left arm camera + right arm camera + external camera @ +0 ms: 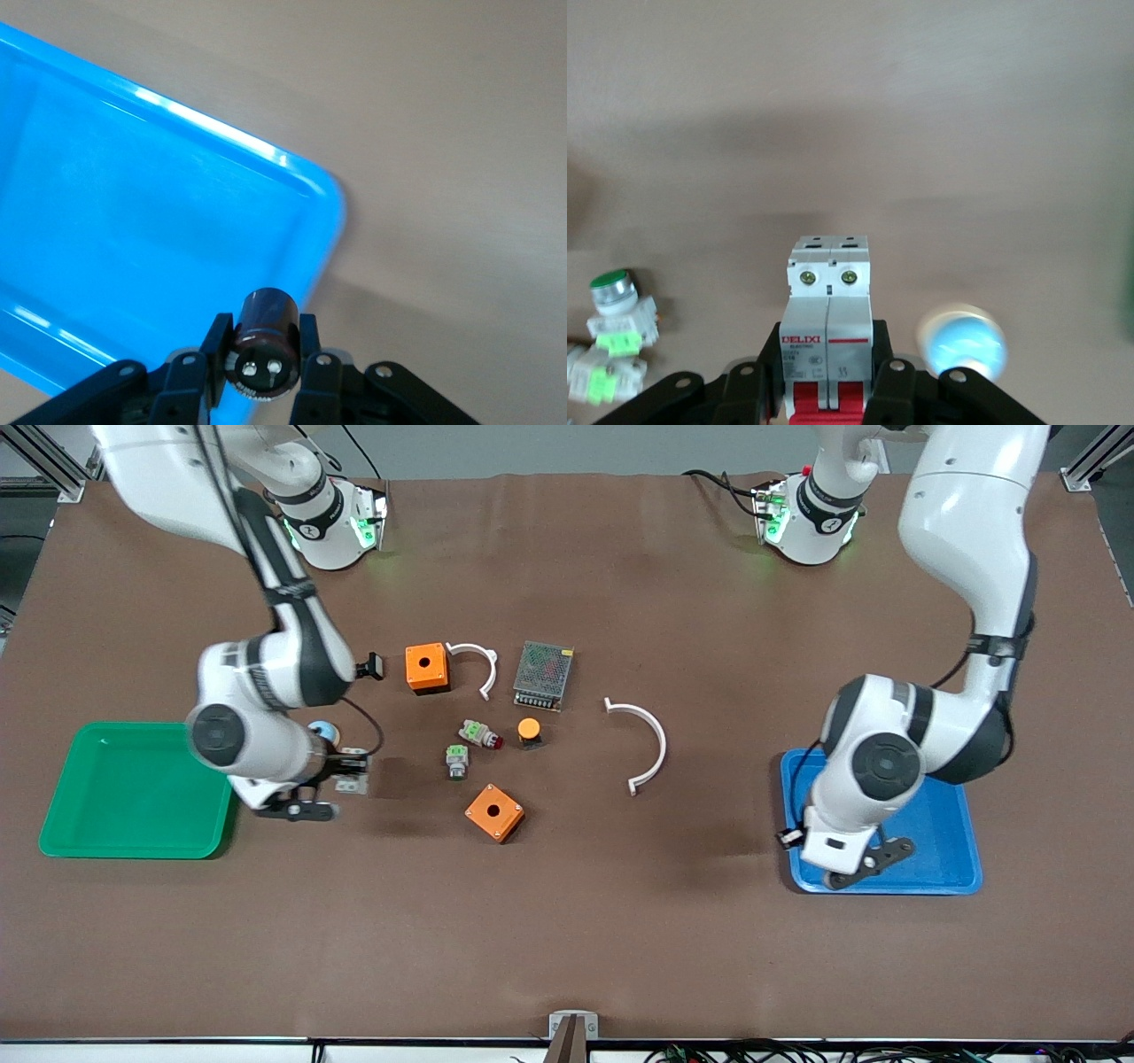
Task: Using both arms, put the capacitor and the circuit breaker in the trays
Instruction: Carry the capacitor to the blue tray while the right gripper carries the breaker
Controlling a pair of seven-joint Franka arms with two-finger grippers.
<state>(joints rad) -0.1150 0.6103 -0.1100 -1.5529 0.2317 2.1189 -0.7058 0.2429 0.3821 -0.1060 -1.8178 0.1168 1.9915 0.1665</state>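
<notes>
Wrist views show left pincer [262,365] gripping capacitor [264,343], right pincer [829,381] circuit breaker [828,323].

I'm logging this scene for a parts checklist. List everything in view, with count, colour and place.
Capacitor: 1, black, held over the blue tray's edge.
Circuit breaker: 1, light grey with red levers, held above the table beside the green tray.
Blue tray: 1, left arm's end.
Green tray: 1, right arm's end.
Orange boxes: 2, mid-table.
Power supply: 1, grey mesh, mid-table.
White curved clips: 2.
Green-topped parts: 2, grey.
Orange-capped button: 1.
Blue-white round part: 1, by the breaker.
Left gripper: shut on capacitor.
Right gripper: shut on breaker.
</notes>
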